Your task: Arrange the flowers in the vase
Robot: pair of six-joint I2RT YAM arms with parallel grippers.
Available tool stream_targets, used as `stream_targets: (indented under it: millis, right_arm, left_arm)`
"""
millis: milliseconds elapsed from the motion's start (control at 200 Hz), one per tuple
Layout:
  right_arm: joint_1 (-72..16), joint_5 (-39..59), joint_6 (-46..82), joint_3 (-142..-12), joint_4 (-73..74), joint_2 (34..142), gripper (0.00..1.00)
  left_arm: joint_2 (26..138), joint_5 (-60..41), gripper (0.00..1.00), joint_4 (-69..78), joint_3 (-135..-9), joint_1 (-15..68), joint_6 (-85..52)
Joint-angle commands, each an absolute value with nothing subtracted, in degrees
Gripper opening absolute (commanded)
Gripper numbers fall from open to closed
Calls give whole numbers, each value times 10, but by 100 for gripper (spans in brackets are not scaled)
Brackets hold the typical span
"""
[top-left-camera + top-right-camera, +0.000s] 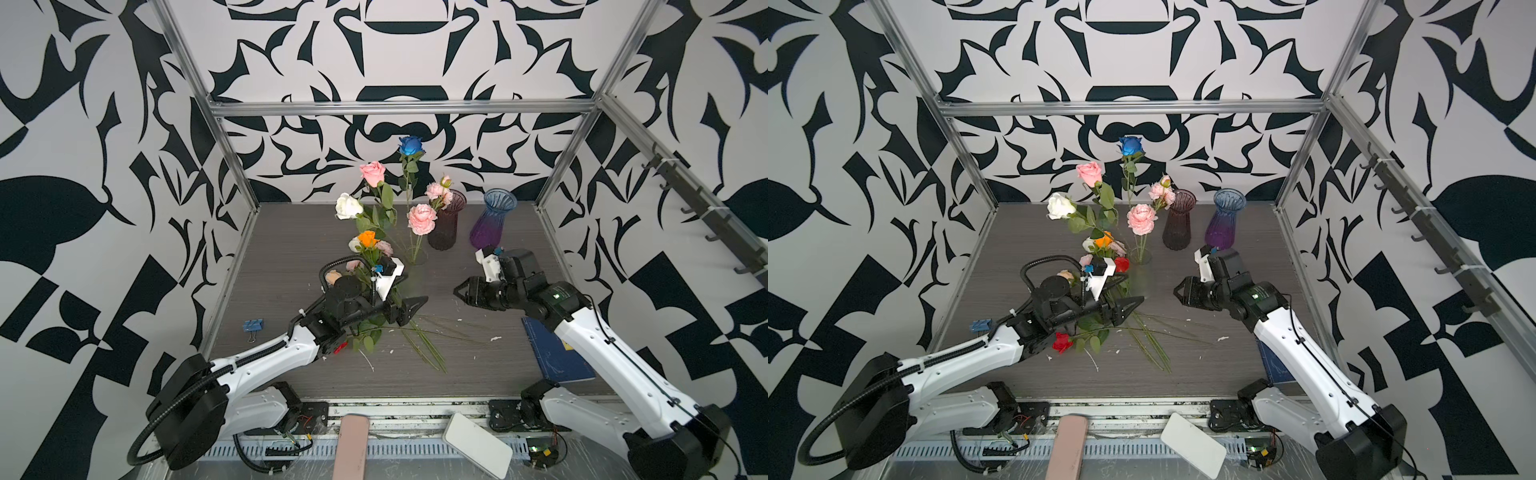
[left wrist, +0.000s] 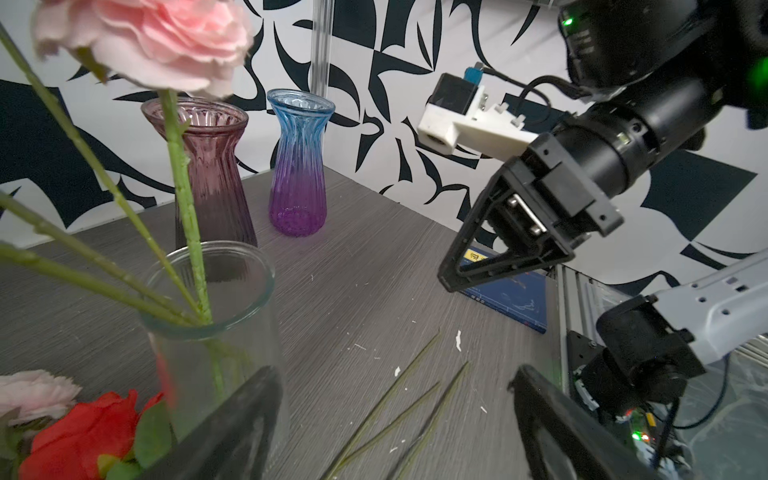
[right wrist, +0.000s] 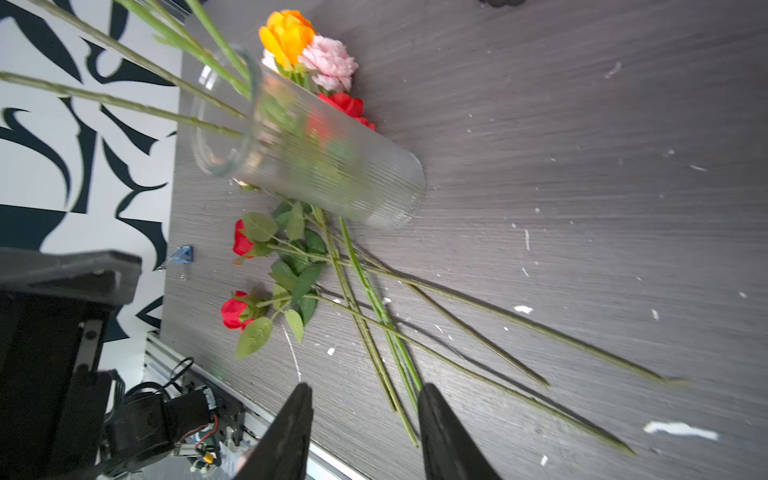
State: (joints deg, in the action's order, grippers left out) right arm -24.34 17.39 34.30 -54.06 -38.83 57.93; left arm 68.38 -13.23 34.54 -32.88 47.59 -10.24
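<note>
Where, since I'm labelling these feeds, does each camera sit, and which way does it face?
Top views: high in front, looking down and back over the table; both arms show, left gripper and right gripper open.
Left wrist: on the left arm, facing across at the right gripper and blue vase; own fingers show.
Right wrist: on the right arm, facing the clear vase and lying flowers; own fingers show.
Shared: both wrist views see the clear vase.

I've got my left gripper (image 1: 1131,309), jaws spread, just in front of the clear vase (image 1: 1140,258). Several flowers (image 1: 1142,218) stand in it, and a red rose (image 1: 1062,341) lies before it on the desk (image 1: 1204,365).
</note>
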Motion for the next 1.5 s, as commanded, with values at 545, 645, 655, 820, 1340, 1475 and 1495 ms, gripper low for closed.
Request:
stream_targets:
  millis: [545,645,655,820,1340,1475,1495]
  right_arm:
    - [-241,74,314,-449,-438,488,45]
    - [-240,74,312,-455,-439,494,45]
    - [-240,74,312,-456,-438,495,45]
    - [-241,73,308,-459,-435,493,45]
    - [-241,74,292,-484,-467,489,45]
    - [-240,70,291,-481,-477,475,45]
    - [-240,70,290,-482,-479,475,45]
  left_arm:
    - [833,-2,97,506,-333,474,-51]
    - [841,20,98,500,-345,473,-41]
    - [841,23,98,498,-346,473,-39]
    - [861,59,98,507,-365,473,-12]
    - [983,111,95,585,-432,473,-4]
    - [1006,122,95,626,-425,472,-18]
    - [1011,122,94,639,-421,472,-19]
